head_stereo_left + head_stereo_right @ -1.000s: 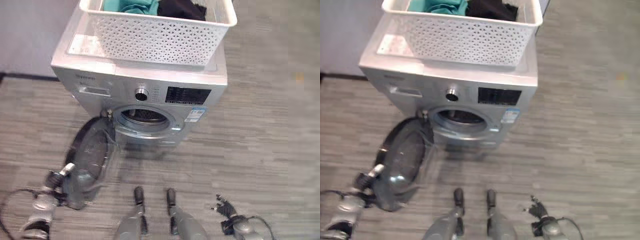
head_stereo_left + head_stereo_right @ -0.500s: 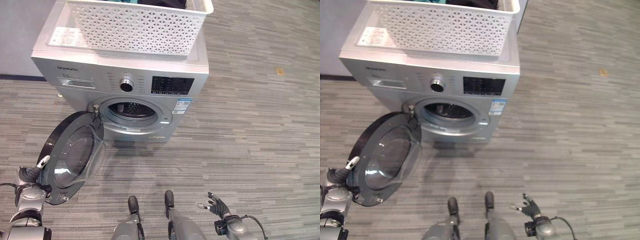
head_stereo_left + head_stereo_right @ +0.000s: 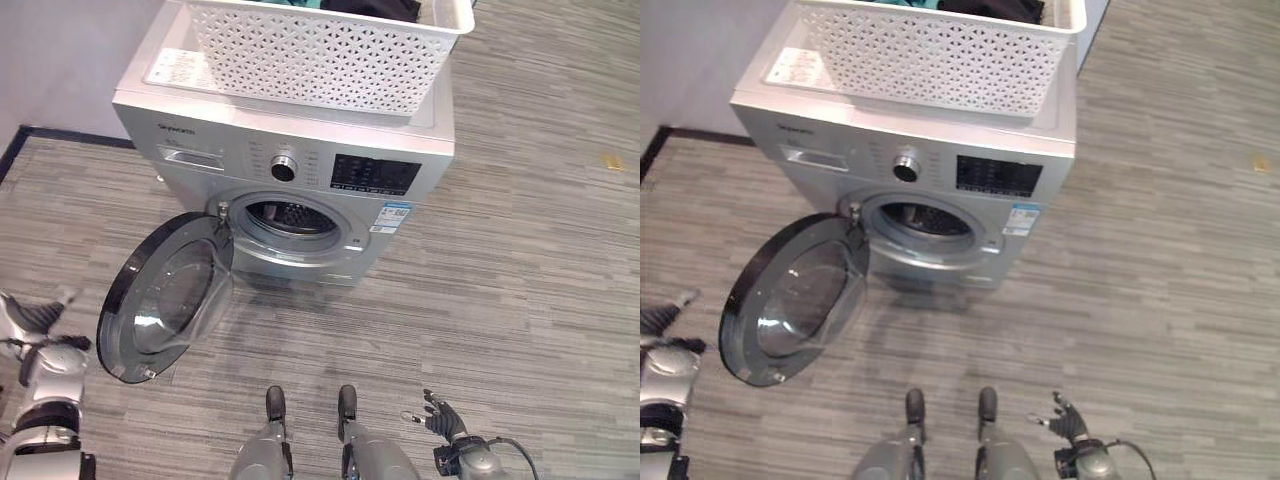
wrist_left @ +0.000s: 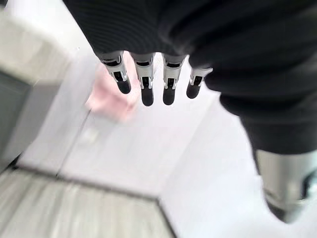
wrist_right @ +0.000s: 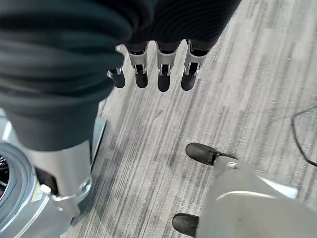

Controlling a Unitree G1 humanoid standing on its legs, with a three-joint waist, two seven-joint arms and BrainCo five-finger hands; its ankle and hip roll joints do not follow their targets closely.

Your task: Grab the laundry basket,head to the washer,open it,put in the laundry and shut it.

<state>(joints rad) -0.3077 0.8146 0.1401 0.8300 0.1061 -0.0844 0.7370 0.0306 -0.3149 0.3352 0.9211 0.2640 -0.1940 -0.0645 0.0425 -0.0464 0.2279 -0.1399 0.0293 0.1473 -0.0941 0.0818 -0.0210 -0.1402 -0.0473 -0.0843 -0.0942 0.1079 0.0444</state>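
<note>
Since half a second ago, the left hand is seen drawn away from the washer door, which it had been touching at the rim; now it is held apart from it, low at the left, with fingers extended and nothing grasped. The door is swung fully open on its left hinge, and the drum opening is exposed (dark inside, no contents can be made out). The laundry basket is rested on top of the washer, white and perforated, with teal and black clothes seen inside at its near edge. The right hand is held low at the right above the grey plank floor, its fingers relaxed and spread, nothing gripped.
</note>
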